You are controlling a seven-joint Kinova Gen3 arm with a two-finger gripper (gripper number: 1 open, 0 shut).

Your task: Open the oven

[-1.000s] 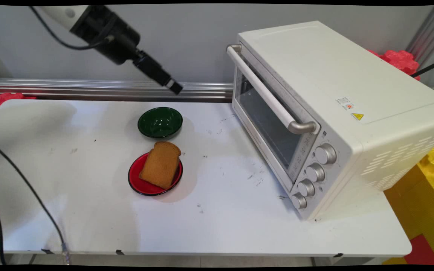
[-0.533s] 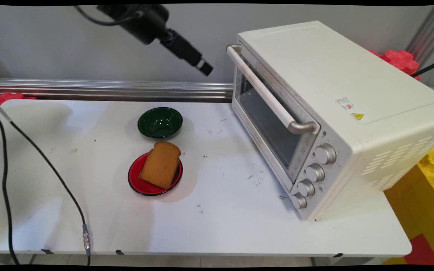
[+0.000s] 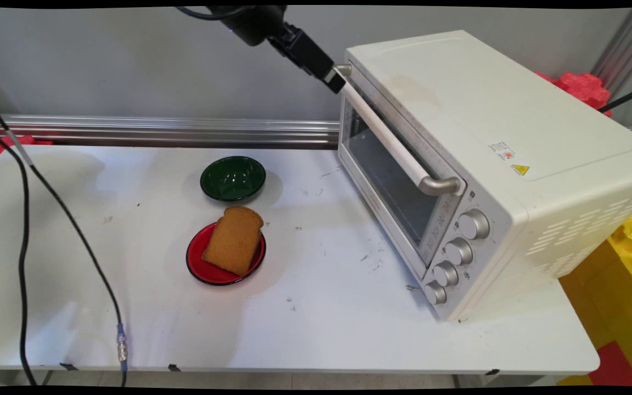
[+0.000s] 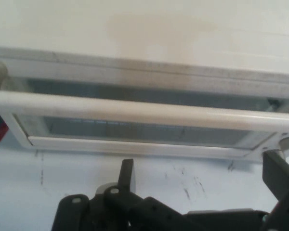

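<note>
A white toaster oven (image 3: pixel 475 148) stands on the right of the table with its door shut. Its white bar handle (image 3: pixel 387 140) runs across the top of the door. My gripper (image 3: pixel 333 81) hangs high at the handle's far end, close beside it. In the hand view the handle (image 4: pixel 144 113) crosses the picture just beyond the gripper (image 4: pixel 202 171), whose fingers (image 4: pixel 127 174) stand open and apart with nothing between them. The glass door (image 4: pixel 135 129) lies behind the handle.
A slice of brown toast (image 3: pixel 233 240) lies on a red plate (image 3: pixel 198 269) mid-table. A dark green bowl (image 3: pixel 233 178) sits behind it. Black cables (image 3: pixel 22 241) hang at the left. Four knobs (image 3: pixel 458 251) line the oven's front right.
The gripper has travelled right and upward, from above the green bowl to the far end of the oven handle. The cables at the left have swung along.
</note>
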